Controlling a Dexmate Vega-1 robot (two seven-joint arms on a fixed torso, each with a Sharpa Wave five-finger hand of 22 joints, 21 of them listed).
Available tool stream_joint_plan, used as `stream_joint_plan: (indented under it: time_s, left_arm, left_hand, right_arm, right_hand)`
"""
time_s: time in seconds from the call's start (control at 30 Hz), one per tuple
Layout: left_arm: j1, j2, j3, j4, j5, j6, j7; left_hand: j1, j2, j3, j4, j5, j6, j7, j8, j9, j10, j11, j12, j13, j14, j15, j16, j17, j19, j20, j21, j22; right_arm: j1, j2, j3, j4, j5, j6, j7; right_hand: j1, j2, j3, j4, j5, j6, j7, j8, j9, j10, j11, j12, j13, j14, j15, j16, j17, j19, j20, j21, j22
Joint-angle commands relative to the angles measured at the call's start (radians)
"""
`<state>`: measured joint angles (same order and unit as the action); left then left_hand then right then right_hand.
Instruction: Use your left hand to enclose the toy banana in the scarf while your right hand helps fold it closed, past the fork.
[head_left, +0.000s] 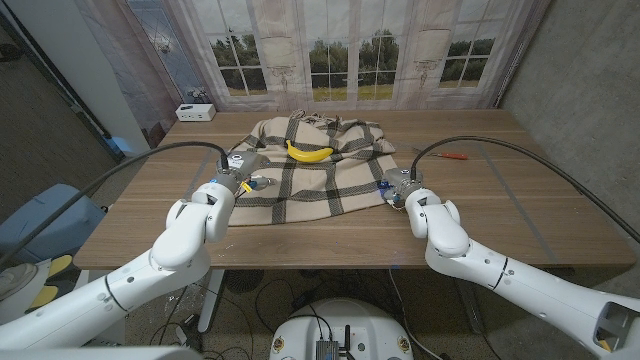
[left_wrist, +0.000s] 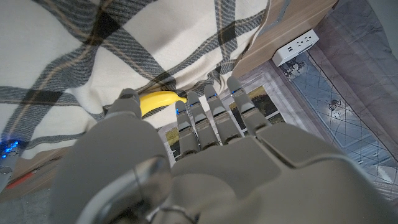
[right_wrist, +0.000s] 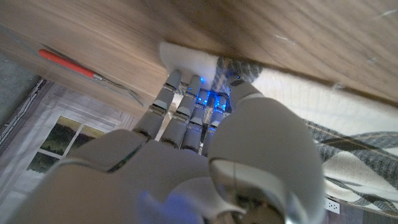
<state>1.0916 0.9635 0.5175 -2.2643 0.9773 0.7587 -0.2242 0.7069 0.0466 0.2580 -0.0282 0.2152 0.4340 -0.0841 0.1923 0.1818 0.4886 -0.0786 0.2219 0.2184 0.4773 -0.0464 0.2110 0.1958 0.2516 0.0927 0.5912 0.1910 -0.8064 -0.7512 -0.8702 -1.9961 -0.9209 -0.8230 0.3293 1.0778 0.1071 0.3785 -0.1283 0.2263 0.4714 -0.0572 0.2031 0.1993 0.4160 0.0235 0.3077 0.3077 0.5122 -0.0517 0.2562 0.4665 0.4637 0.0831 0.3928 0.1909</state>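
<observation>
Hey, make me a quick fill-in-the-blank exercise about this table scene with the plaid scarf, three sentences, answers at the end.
1. The yellow toy banana lies on top of the cream and grey plaid ____.
2. The red-handled fork lies on the wooden table on the robot's ____ side of the scarf.
3. The white power strip sits at the table's far ____ corner.

Missing words: scarf; right; left

Yellow toy banana (head_left: 309, 153) lies on the spread plaid scarf (head_left: 310, 185); red-handled fork (head_left: 455, 154) well apart
</observation>
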Motion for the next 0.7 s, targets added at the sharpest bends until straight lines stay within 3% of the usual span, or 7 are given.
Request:
stream_joint_plan:
  time_s: [0.03,0.17,0.23,0.3,0.57,0.67,0.7]
  left_arm:
    - [-0.042,-0.006,0.023,0.033,-0.022,-0.026,0.012]
    - [-0.053,-0.007,0.030,0.040,-0.026,-0.032,0.012]
    - [-0.056,-0.006,0.032,0.042,-0.027,-0.033,0.013]
    - [-0.058,-0.006,0.033,0.042,-0.028,-0.031,0.013]
    - [-0.064,-0.004,0.038,0.041,-0.029,-0.022,0.005]
    - [-0.068,-0.003,0.042,0.041,-0.028,-0.021,0.003]
    - [-0.068,-0.004,0.042,0.041,-0.028,-0.020,0.003]
  left_hand:
    - [0.004,0.009,0.006,-0.006,0.001,0.000,0.003,-0.002,0.002,0.002,0.004,-0.002,0.002,0.005,-0.047,0.000,0.000,0.009,0.003,-0.003,0.000]
    - [0.004,0.008,0.006,-0.007,0.001,-0.001,0.004,-0.003,0.002,0.004,0.004,-0.001,0.002,0.005,-0.046,-0.001,0.000,0.009,0.003,-0.004,0.000]
    - [0.004,0.008,0.006,-0.008,0.001,-0.001,0.004,-0.002,0.002,0.004,0.004,-0.001,0.002,0.005,-0.044,-0.001,0.000,0.009,0.003,-0.004,0.000]
    - [0.004,0.008,0.006,-0.008,0.001,-0.001,0.004,-0.002,0.002,0.002,0.004,-0.002,0.002,0.004,-0.044,-0.001,0.000,0.009,0.003,-0.004,0.000]
    - [0.004,0.008,0.006,-0.010,0.000,-0.001,0.004,-0.002,0.002,0.001,0.004,-0.003,0.002,0.005,-0.046,-0.001,-0.001,0.009,0.003,-0.005,0.000]
    - [0.004,0.008,0.007,-0.011,0.000,-0.002,0.004,-0.003,0.002,0.001,0.005,-0.003,0.001,0.004,-0.046,-0.002,-0.001,0.008,0.003,-0.006,0.000]
    - [0.004,0.008,0.007,-0.011,0.000,-0.002,0.005,-0.003,0.002,0.002,0.005,-0.002,0.001,0.004,-0.047,-0.002,-0.001,0.008,0.003,-0.006,0.000]
  right_arm:
    - [0.037,-0.077,-0.001,-0.118,0.021,-0.062,0.179]
    - [0.059,-0.091,-0.012,-0.125,0.024,-0.067,0.248]
    - [0.089,-0.090,-0.048,-0.118,-0.023,-0.084,0.312]
    - [0.116,-0.084,-0.076,-0.106,-0.064,-0.094,0.376]
    - [0.151,-0.048,-0.120,-0.051,-0.159,-0.082,0.493]
    - [0.147,-0.031,-0.123,-0.029,-0.195,-0.071,0.496]
    - [0.143,-0.025,-0.123,-0.021,-0.204,-0.066,0.493]
  right_hand:
    - [0.029,-0.025,0.045,-0.046,0.049,-0.074,-0.008,-0.022,-0.002,-0.067,-0.007,-0.050,-0.016,-0.078,-0.042,-0.046,-0.023,-0.033,0.014,-0.016,-0.004]
    - [0.046,-0.064,0.081,-0.054,0.114,-0.128,-0.001,-0.022,-0.002,-0.113,0.007,-0.085,-0.028,-0.151,-0.020,-0.067,-0.044,-0.064,0.028,-0.038,-0.009]
    - [0.055,-0.083,0.098,-0.055,0.148,-0.154,0.000,-0.023,-0.002,-0.139,0.004,-0.099,-0.033,-0.184,-0.011,-0.071,-0.051,-0.083,0.031,-0.053,-0.011]
    - [0.055,-0.102,0.124,-0.047,0.203,-0.204,-0.009,-0.023,-0.002,-0.199,-0.003,-0.119,-0.040,-0.255,0.008,-0.075,-0.063,-0.106,0.036,-0.073,-0.011]
    - [0.027,-0.111,0.147,-0.032,0.244,-0.308,-0.017,-0.029,-0.002,-0.296,-0.008,-0.129,-0.048,-0.339,0.034,-0.073,-0.076,-0.147,0.047,-0.103,-0.008]
    - [0.001,-0.125,0.137,-0.023,0.234,-0.309,-0.021,-0.023,-0.002,-0.298,-0.015,-0.124,-0.050,-0.342,0.033,-0.069,-0.079,-0.146,0.046,-0.105,-0.008]
    - [-0.029,-0.146,0.125,-0.017,0.211,-0.306,-0.022,-0.017,-0.003,-0.294,-0.031,-0.117,-0.052,-0.337,0.028,-0.062,-0.085,-0.141,0.041,-0.106,-0.007]
